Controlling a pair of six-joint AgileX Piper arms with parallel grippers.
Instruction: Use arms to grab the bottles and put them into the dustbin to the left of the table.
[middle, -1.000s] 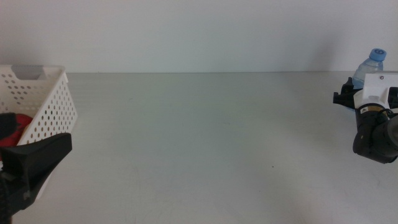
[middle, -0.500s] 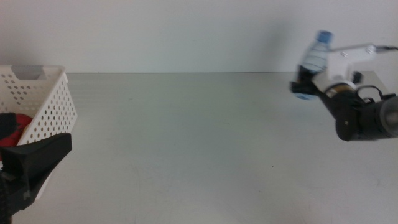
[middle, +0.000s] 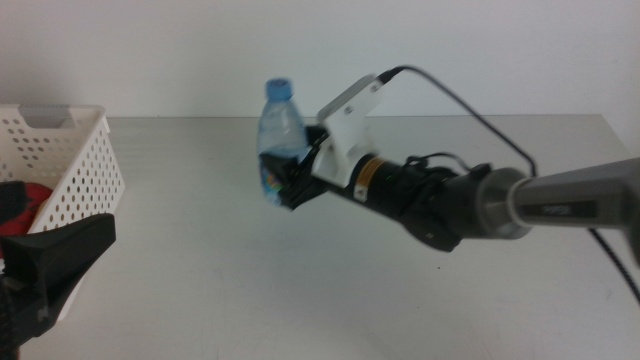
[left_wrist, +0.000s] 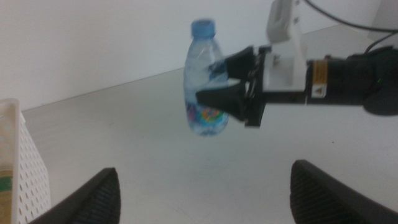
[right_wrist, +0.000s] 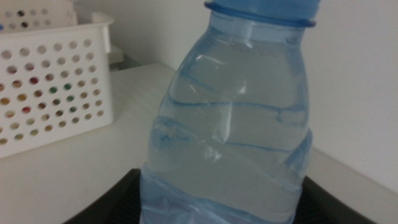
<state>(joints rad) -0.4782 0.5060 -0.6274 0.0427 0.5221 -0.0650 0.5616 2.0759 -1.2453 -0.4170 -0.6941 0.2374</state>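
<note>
My right gripper (middle: 292, 182) is shut on the lower half of a clear water bottle (middle: 280, 130) with a blue cap. It holds the bottle upright above the middle of the table (middle: 300, 300), well right of the dustbin (middle: 70, 150). The right wrist view is filled by the bottle (right_wrist: 230, 124), with the dustbin (right_wrist: 50, 81) behind it. My left gripper (left_wrist: 205, 169) waits open and empty at the near left, beside the dustbin, and looks at the held bottle (left_wrist: 205, 81). Something red (middle: 22, 205) shows at the dustbin's near side.
The white perforated dustbin stands at the table's left edge, and coloured shapes show through its holes in the right wrist view. The right arm (middle: 480, 205) stretches in from the right with a cable arching above it. A white wall backs the table.
The right arm has swept left across the table with the water bottle, from the far right edge to the middle. The left gripper has not moved.
</note>
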